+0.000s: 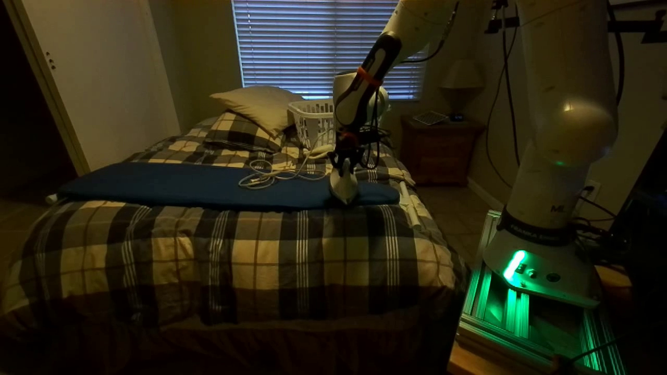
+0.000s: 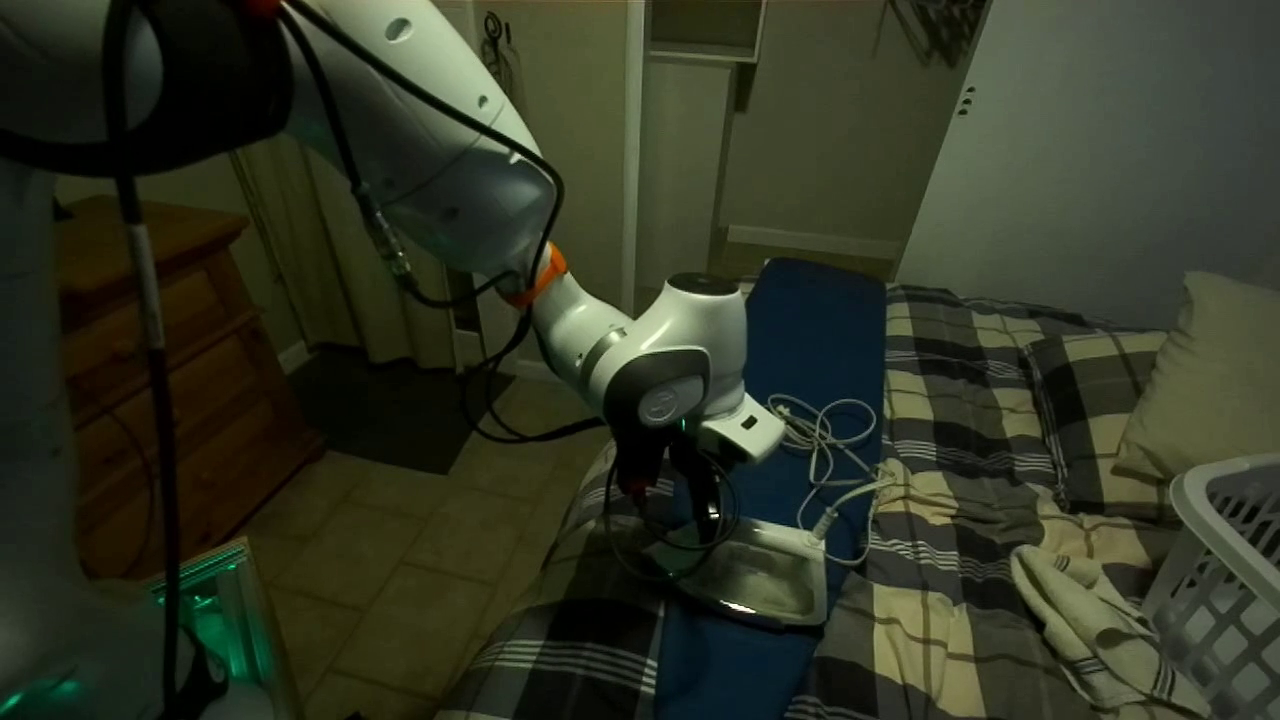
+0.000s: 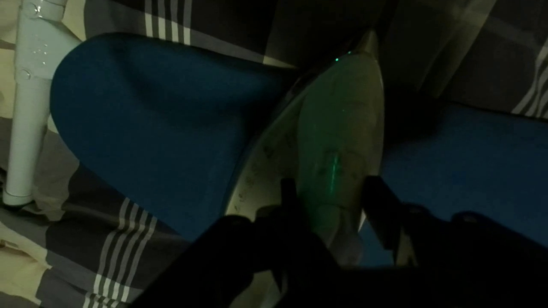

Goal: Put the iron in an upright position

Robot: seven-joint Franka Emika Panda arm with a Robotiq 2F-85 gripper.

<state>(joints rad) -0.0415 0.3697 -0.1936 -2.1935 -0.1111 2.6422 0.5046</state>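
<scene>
ok so rn the claw [image 3: 329, 186] is clamped on the iron [image 1: 344, 186], fingers [image 3: 377, 192] against both sides of the handle [image 3: 338, 141] afaict (pretty dark in the wrist view tbh). Iron's near the rounded end of the blue bench [image 1: 146, 182], nose aimed at the long edge farther from the laundry basket [image 1: 312, 122], and in the wrist view the tip pokes past that edge. Can't tell if the soleplate sits flat or is lifted. The cord [image 2: 852, 492] comes off the heel end, loops approx. mid-bench, & a bit strays over the opp. long edge onto the plaid bedspread [image 1: 250, 245]. White tube [image 3: 30, 111] just past the rounded end. Basket's well apart from the bench, nxt to a pale pillow [image 1: 258, 101], w/ a towel [image 2: 1090, 620] right beside it in an exterior view.
</scene>
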